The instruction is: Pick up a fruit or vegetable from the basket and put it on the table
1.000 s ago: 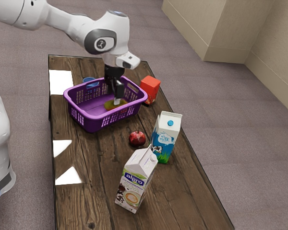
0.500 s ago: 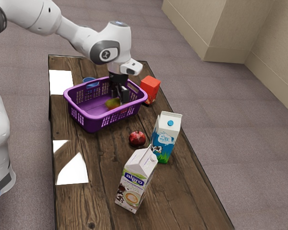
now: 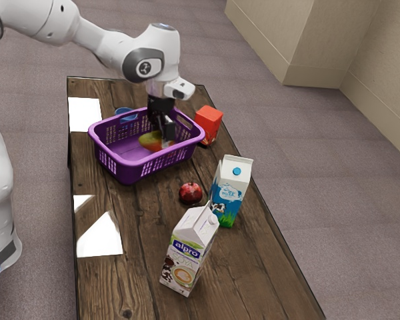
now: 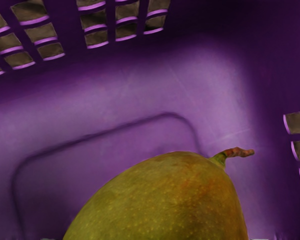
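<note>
Mango (image 3: 149, 140) lies in the purple basket (image 3: 123, 172), in the half toward the ext. view's right; skin yellow-green w/ orange-red patches. In wrist view its short brown stem (image 4: 239, 152) sticks out over the basket's bare floor, & the mango's rounded body sits just under the hand. Gripper (image 3: 164, 139) is down inside the basket, right at the mango; can't tell if it's spread, pressed together or pinching the fruit. Arm (image 3: 107, 47) comes in from upper left of ext. view.

Basket has slotted walls & stands on the far part of the wooden table (image 3: 140, 267). Blue thing (image 3: 125, 115) behind the basket, far left, partly hidden by its rim. Red box (image 3: 208, 121) just beside the basket, on the right. Pomegranate (image 3: 191, 193) on the tabletop, nearer than the basket & near its right half. Blue-&-white milk carton (image 3: 230, 190) upright, just right of the pomegranate. Alpro soya carton (image 3: 187, 253) upright too, nearest of the lot. Bright light patches (image 3: 100, 237) along table's left side. Carpet (image 3: 333, 147) all round, beige wall (image 3: 313, 40) far right
</note>
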You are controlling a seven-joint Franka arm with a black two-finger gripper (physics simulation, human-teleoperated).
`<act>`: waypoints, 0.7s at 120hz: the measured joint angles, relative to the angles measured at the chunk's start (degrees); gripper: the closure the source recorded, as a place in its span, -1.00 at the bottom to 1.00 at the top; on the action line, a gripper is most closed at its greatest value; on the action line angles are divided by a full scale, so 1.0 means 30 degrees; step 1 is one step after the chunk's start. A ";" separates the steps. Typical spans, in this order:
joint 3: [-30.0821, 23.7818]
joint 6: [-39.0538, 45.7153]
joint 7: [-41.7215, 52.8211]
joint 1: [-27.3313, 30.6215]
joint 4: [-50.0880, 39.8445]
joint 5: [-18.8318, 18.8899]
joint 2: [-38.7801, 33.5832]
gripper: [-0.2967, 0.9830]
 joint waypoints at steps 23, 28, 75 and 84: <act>-0.0022 -0.5702 -0.0545 -0.0582 0.3470 0.0072 -0.1010 -0.12; 0.0054 -0.6759 -0.0688 -0.0546 0.4900 0.0409 -0.1076 -0.14; 0.5431 -0.3951 -0.1482 -0.0177 0.7123 0.4699 0.2327 -0.11; 0.5404 -0.2592 -0.1596 -0.0244 0.6776 0.4845 0.3094 -0.26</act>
